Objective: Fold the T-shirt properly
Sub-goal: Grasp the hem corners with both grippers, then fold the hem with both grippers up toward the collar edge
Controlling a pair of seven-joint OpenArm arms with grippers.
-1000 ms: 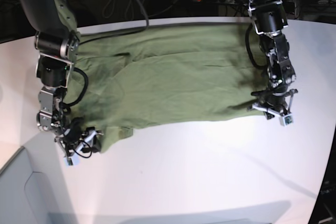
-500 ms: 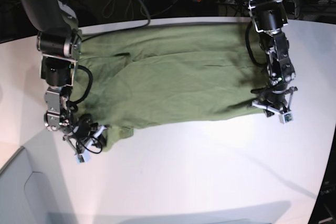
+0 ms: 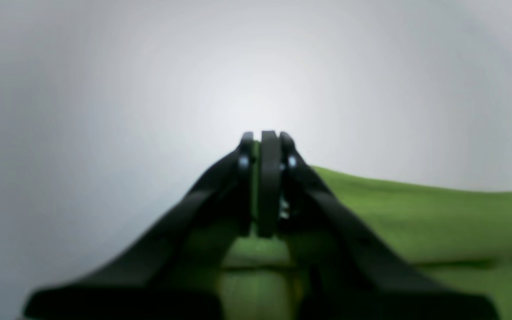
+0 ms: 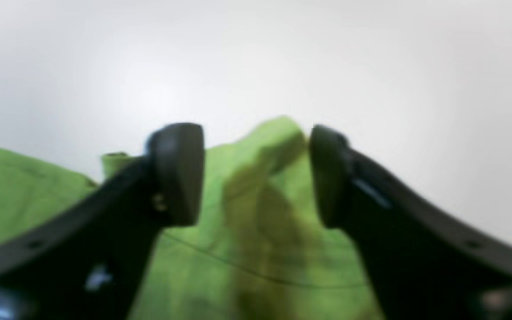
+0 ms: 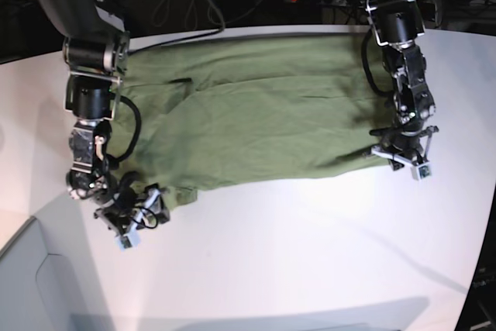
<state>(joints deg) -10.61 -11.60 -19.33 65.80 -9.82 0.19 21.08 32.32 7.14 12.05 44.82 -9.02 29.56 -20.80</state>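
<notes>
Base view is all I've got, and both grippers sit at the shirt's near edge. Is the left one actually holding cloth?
Observer: Yes. In the left wrist view the left gripper is shut, with a thin strip of the T-shirt pinched between its pads.
Operator: And the right one?
Observer: The right gripper is open. A raised peak of cloth stands between its fingers, not clamped.
Operator: Anything beyond that peak?
Observer: Only bare white table.

both wrist views are soft and blurred; base view sharp, with glare on the white table.
</notes>
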